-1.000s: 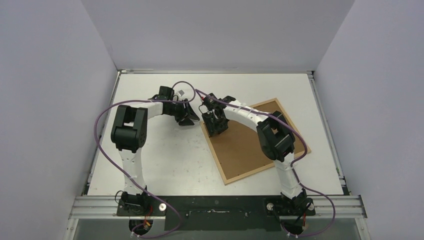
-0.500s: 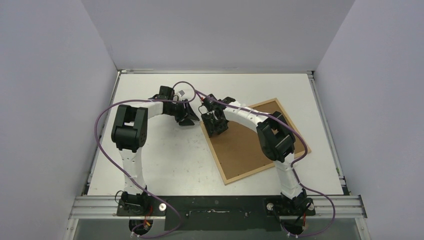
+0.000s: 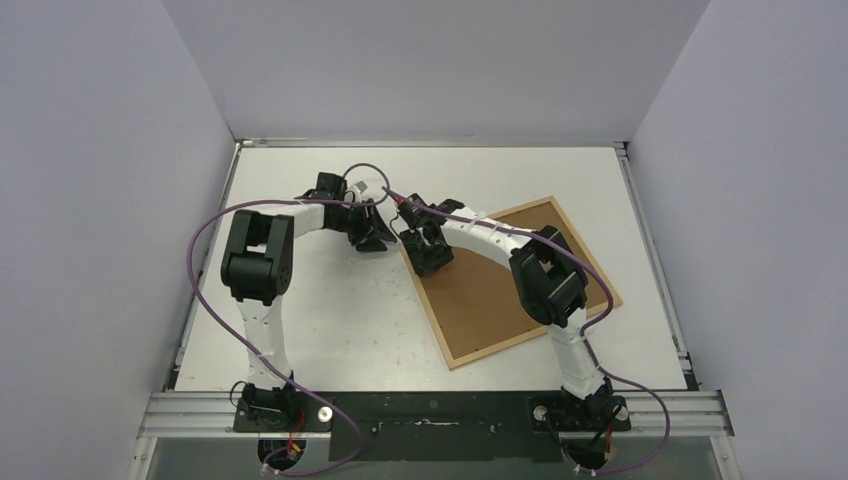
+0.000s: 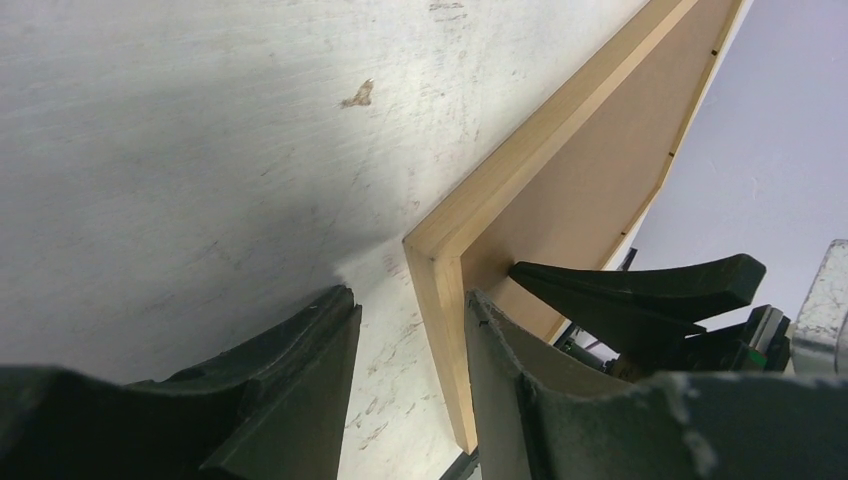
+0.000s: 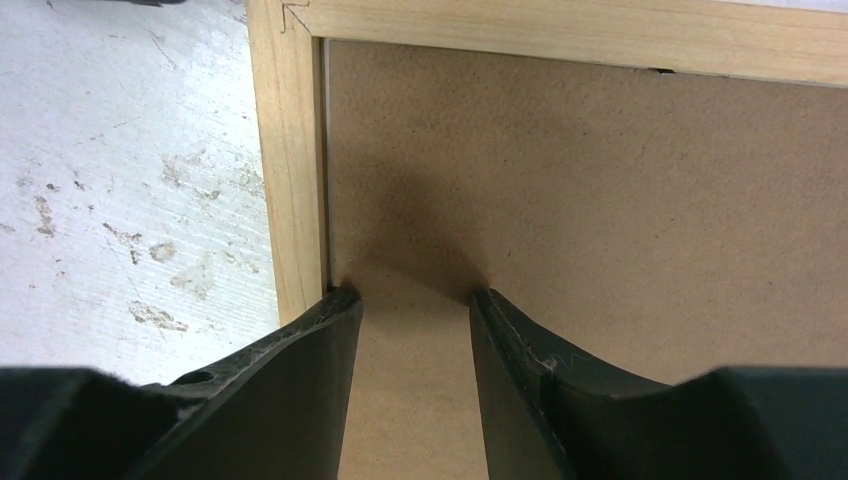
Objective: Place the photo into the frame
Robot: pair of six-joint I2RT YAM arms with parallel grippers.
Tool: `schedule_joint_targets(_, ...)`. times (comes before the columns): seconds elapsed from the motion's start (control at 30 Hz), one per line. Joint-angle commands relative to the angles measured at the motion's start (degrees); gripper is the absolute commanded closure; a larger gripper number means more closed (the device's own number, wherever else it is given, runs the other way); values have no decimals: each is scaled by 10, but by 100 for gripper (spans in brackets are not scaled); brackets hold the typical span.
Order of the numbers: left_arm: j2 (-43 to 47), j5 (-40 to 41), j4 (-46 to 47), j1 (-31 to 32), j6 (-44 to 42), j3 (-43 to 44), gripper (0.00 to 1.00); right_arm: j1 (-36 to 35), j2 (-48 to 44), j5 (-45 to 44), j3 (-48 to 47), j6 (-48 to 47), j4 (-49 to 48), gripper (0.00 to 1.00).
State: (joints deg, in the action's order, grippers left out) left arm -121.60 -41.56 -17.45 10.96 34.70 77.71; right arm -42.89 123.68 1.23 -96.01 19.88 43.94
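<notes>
Jaws of the left gripper stand part-spread, astride the corner of the frame. The outer finger is over bare tabletop with a strip of tabletop showing between it and the rail. The inner finger is hard against the rail's board side. No pinch that I can see.

Right gripper is also part-spread, holding nothing. Its tips are down on the brown backing board, the left one just beside the rail's inner edge.

The frame lies back-up on the tabletop, right of centre and slanted, with the board filling its opening. The photo is in no view; whether it lies under the board cannot be told.

Risks, as judged:
- The grippers are very near each other at one corner, so a small sideways move could knock them together.
- Closing the left gripper on the rail and lifting could tip or drag the whole frame.
- Pressure from the right tips could jam the board in its recess.

Views:
- Top external alone shows the frame's full lie and both arms meeting at its far-left corner, but not the finger gaps.
- Left wrist alone shows the rail's thickness and one finger of the right gripper beyond it.
- Right wrist alone shows the mitred corner joint and a thin pale line between rail and board, nature unclear.
</notes>
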Motion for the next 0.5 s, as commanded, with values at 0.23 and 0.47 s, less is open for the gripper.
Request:
schedule_joint_targets(0.23,70,70,-11,-38,-27,-39,58,-13,113,-135,-2,25,71,56)
schedule_joint_targets(0.47,90,80,-34,-49,-43,-32,58,12,4,-87,-36,76,38,52)
